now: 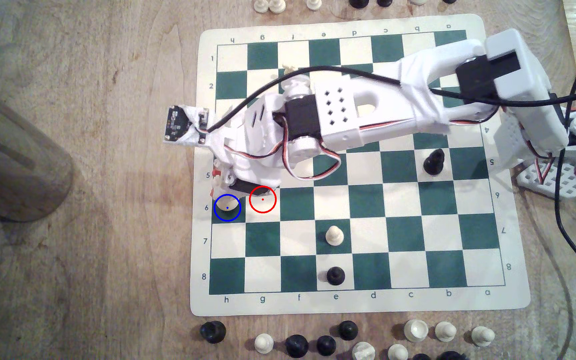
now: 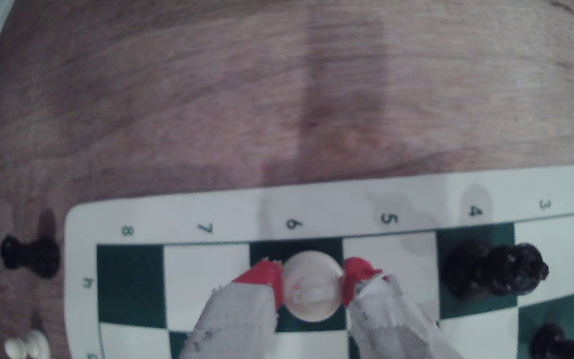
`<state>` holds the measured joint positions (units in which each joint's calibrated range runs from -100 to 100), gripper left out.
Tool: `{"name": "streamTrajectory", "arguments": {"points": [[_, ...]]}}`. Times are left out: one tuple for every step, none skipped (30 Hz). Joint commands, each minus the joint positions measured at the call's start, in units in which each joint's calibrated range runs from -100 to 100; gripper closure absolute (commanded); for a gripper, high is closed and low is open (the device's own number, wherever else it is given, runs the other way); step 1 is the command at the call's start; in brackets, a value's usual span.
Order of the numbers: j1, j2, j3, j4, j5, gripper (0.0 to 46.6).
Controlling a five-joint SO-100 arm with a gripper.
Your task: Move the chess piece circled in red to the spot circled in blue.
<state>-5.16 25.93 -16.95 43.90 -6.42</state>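
Now placing: gripper (image 2: pixel 312 283) clamped on the piece (image 2: pixel 312 293), spot (image 1: pixel 225 216) directly beneath it. Next I'd lower, release, lift straight up.

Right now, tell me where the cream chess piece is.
The chess piece sits between the gripper's red fingertips, over the dark green h6 square ringed in blue, at the board's edge on the exterior view's left.

The chess piece (image 2: pixel 311 290), cream-white with a broad round base, stood on the blue-ringed spot (image 1: pixel 227 207), a dark green square at h6; in the exterior view only part of the base peeked out inside the ring; in the wrist view it was seen from above, a pale disc on the green.
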Motion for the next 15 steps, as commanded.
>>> {"name": "streamTrajectory", "arguments": {"points": [[-0.2,-1.8,-6.4,-1.1,0.2,46.4],[-0.3,-1.6,-6.6,-1.1,0.2,46.4],[-0.3,-1.2,-6.8,-1.1,0.2,46.4],[-0.4,-0.6,-7.4,-1.1,0.3,46.4],[-0.4,-0.3,-7.5,-1.0,0.3,45.4],[-0.4,-0.1,-7.6,-0.8,0.3,43.4],[-0.5,0.0,-7.8,-0.5,0.3,41.1],[-0.6,0.1,-8.0,0.0,0.3,39.2],[-0.7,0.2,-8.2,0.9,0.3,35.0],[-0.7,0.2,-8.2,1.1,0.3,33.8],[-0.7,0.3,-8.2,1.5,0.3,32.7],[-0.7,0.3,-8.2,1.7,0.3,31.7],[-0.7,0.2,-8.2,2.5,0.3,29.9],[-0.7,0.2,-8.2,2.9,0.3,28.7],[-0.7,0.1,-8.2,3.4,0.3,27.9]]}}
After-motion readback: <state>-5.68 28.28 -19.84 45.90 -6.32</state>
